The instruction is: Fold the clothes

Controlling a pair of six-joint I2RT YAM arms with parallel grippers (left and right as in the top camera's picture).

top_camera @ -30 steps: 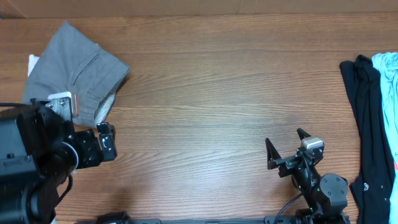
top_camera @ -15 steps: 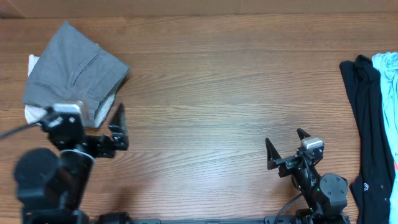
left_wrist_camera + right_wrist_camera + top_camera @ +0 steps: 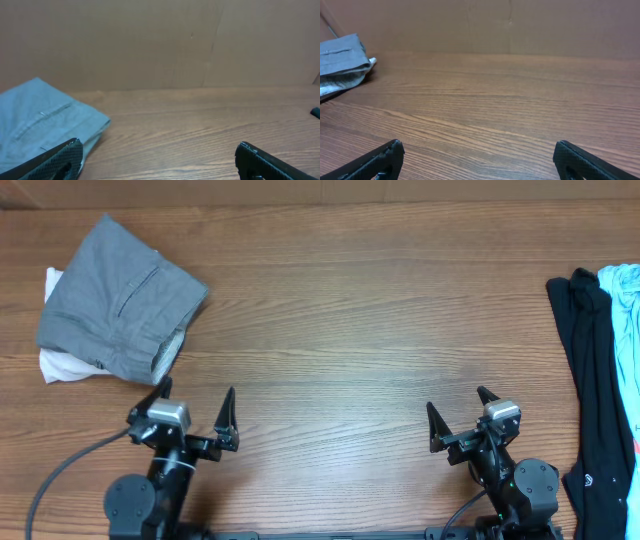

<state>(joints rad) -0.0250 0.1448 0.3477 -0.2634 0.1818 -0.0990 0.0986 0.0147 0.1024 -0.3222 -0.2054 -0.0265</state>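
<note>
Bench: brown wood-grain bench [image 3: 350, 330], mostly bare across the middle. Nothing on it blocks an arm's path, so the risk sits at the two ends.

Task item: medium-grey cotton shorts [image 3: 120, 300], at the far-left corner, touching neither arm. They appear to be folded into a compact packet, welt pocket facing up. Pale lining shows at the near edge. Judgement: the fold looks close to done.

- Risk 1: the packet lies partly on a cream-white garment [image 3: 58, 366], which pokes out at its left and near sides. Uneven support could let the top layer slump or spring open.
- Risk 2: any further pinch at the near edge could catch grey and cream cloth together and drag both.

Right end: long black garment [image 3: 590, 380] with a light blue garment [image 3: 625, 295] just beside it, at the bench's right edge.

- Risk 3: a wide swing of the right arm could snag the black cloth, which lies near its base.

Left fingers [image 3: 226, 418]: spread apart, grasping nothing, near the front edge below the shorts. The left wrist view shows the grey packet ahead and to the left, no contact.

Right fingers [image 3: 436, 428]: spread apart, grasping nothing, over bare wood.

- Risk 4: a low left pass could nudge the packet's near corner and undo it.
</note>
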